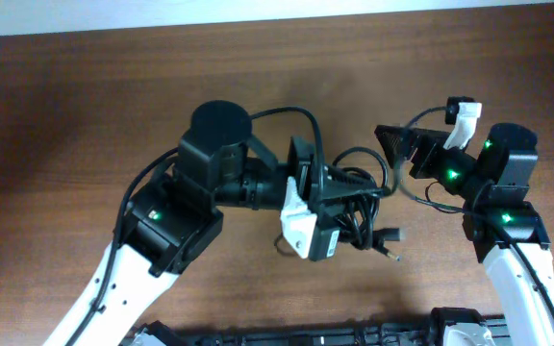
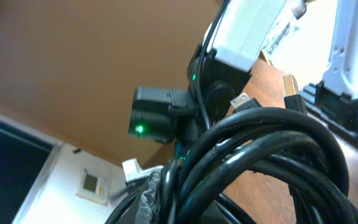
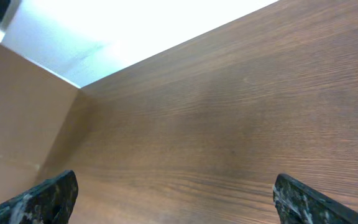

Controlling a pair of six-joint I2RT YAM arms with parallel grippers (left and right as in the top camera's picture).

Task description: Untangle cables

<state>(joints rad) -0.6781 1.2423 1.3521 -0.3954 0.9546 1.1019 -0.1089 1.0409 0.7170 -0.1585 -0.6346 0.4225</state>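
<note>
— Two arms over the desk (image 1: 85, 115). How does the left end effector (image 1: 346, 204) stand?
— Closed almost all the way, pinching the cables (image 2: 278, 140). From overhead, the black bundle sits right at its tip, near the middle of the desk and a little right of centre.
— What shape is the bundle in?
— Knotted. Several loops overlap at the grip and one loop arches towards the far side. Two plugs (image 1: 390, 242) stick out at the near-right edge of the tangle. In the left wrist view the cords fill the lower right, thick and glossy, running side by side, with metal-tipped plugs poking up behind them.
— Is the bundle lifted or lying on the wood?
— Lifted, held well above the wood.
— And the right end effector (image 3: 176, 199)?
— Spread wide, holding nothing. Its wrist view shows the fingers (image 3: 50, 196) at the two lower corners, with only wood grain between them. From overhead it hovers just beside the bundle, on the far-right side.
— Touching the cables?
— Very near the arching loop, but I cannot tell whether they meet.
</note>
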